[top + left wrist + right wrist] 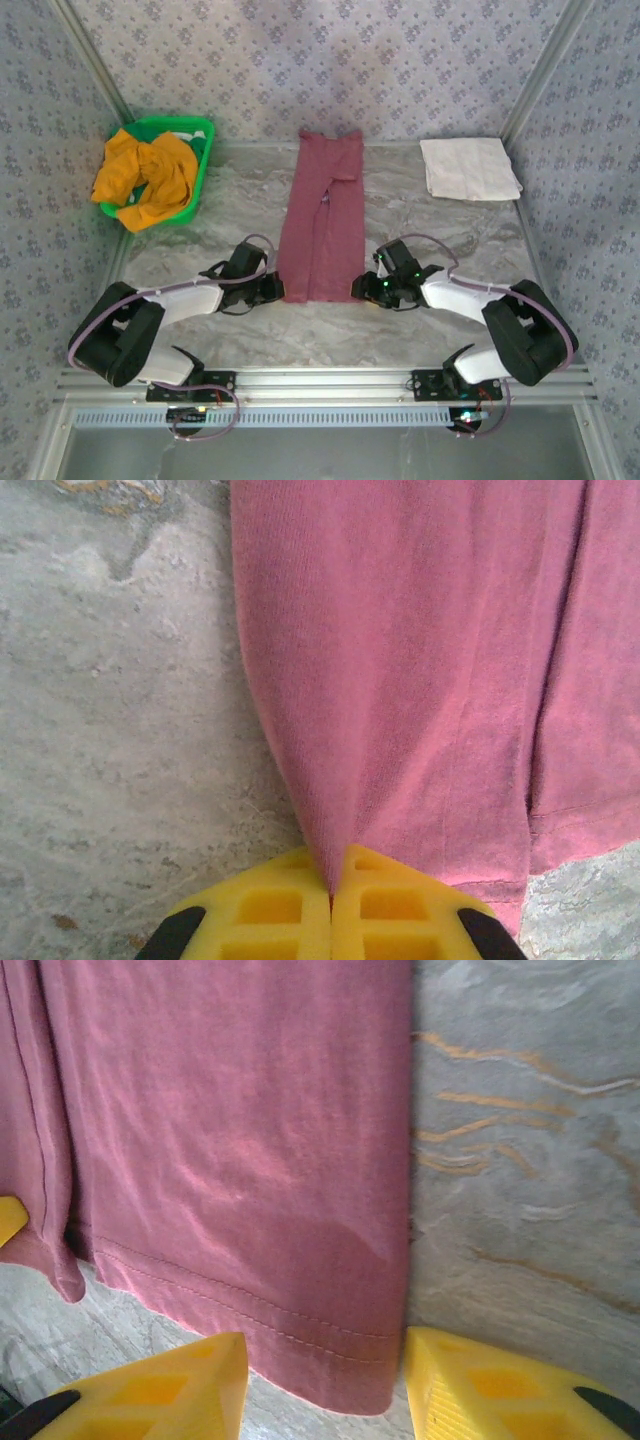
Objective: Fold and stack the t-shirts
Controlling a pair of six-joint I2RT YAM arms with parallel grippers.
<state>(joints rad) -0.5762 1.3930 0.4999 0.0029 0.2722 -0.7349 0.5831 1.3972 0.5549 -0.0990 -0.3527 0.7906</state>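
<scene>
Mustard-orange t-shirt [145, 175] was heaped in the green basket [205, 150], far left. Left gripper [331, 900] was clamped on the maroon t-shirt [322, 215] at its near-left corner; the shirt lay folded lengthwise mid-table. Right gripper [325, 1360] stood jaws apart astride the near-right hem. Bare table [420, 330] flanked both long edges; white cloth [468, 167] lay far right.

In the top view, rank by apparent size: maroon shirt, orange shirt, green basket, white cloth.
1. maroon shirt, longest by far.
2. green basket and orange shirt: near alike, the shirt hiding much of the basket; not ranked.
3. white cloth, smallest.
</scene>
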